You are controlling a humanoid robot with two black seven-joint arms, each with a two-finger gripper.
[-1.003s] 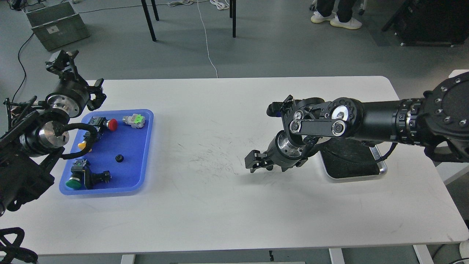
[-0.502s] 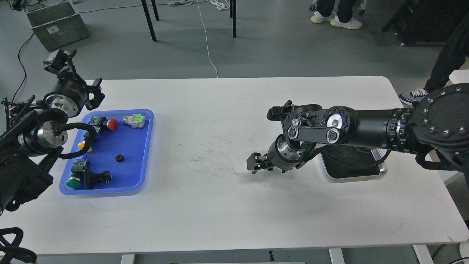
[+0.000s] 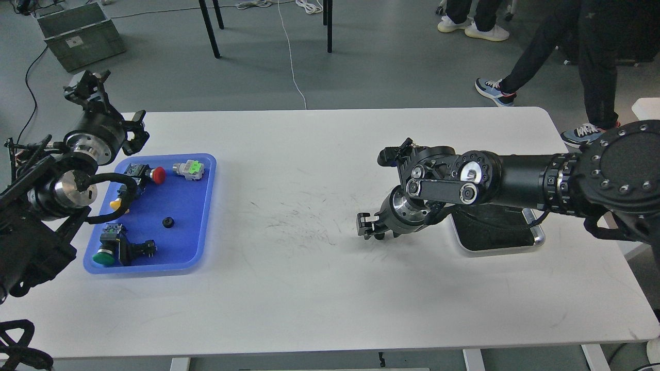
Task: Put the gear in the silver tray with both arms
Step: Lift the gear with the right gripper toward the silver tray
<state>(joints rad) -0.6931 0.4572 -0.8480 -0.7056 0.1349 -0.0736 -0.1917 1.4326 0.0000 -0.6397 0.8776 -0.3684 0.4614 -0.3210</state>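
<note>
The gear (image 3: 167, 222) is a small black toothed wheel lying in the blue tray (image 3: 203, 206) at the left. The silver tray (image 3: 537, 239) sits at the right of the table, partly hidden under my right arm. My left gripper (image 3: 110, 107) hovers over the table's far left corner, behind the blue tray, with its two claws spread apart and empty. My right gripper (image 3: 367, 226) hangs low over the table just left of the silver tray. It is dark and seen at a slant, and its fingers cannot be told apart.
The blue tray also holds a red push button (image 3: 158, 174), a green-and-grey switch (image 3: 189, 168), a green push button (image 3: 104, 256) and a yellow part (image 3: 117, 204). A person's legs (image 3: 541, 46) move behind the table's far right. A grey crate (image 3: 80, 33) stands on the floor.
My right gripper has come down a little; whether its fingers have moved cannot be told. A person has walked into view at the back right. My left arm has hardly moved.
</note>
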